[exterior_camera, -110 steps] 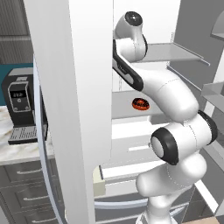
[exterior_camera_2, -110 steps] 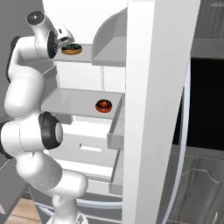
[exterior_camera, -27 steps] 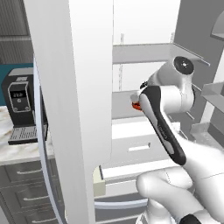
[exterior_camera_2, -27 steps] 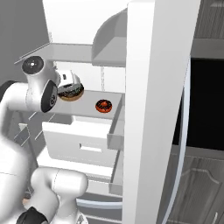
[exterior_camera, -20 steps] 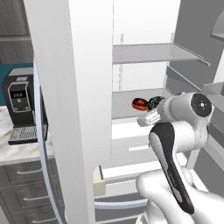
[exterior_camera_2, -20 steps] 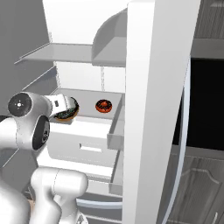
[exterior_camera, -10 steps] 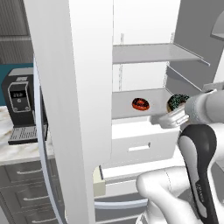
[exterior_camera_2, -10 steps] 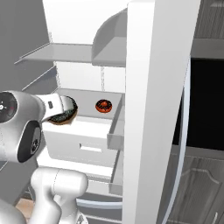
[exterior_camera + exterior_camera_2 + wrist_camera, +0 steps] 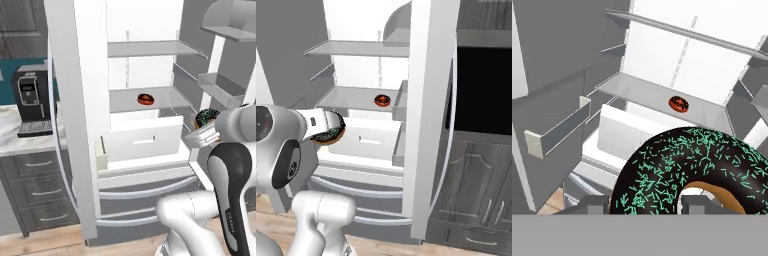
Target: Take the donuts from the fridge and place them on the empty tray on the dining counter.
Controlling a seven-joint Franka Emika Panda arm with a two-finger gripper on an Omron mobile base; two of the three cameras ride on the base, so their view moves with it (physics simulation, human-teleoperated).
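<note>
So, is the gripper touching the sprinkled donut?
Touching: in the hand view, the gripper has the sprinkled donut clamped between its fingers.

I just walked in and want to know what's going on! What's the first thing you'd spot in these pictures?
First, the big sprinkled donut, dark icing with green sprinkles, held in the jaws of the white robot arm outside the open fridge. Next, the other donut, with red-orange icing, lying alone on the middle fridge shelf. A black coffee machine stands on the counter left of the fridge.
</note>
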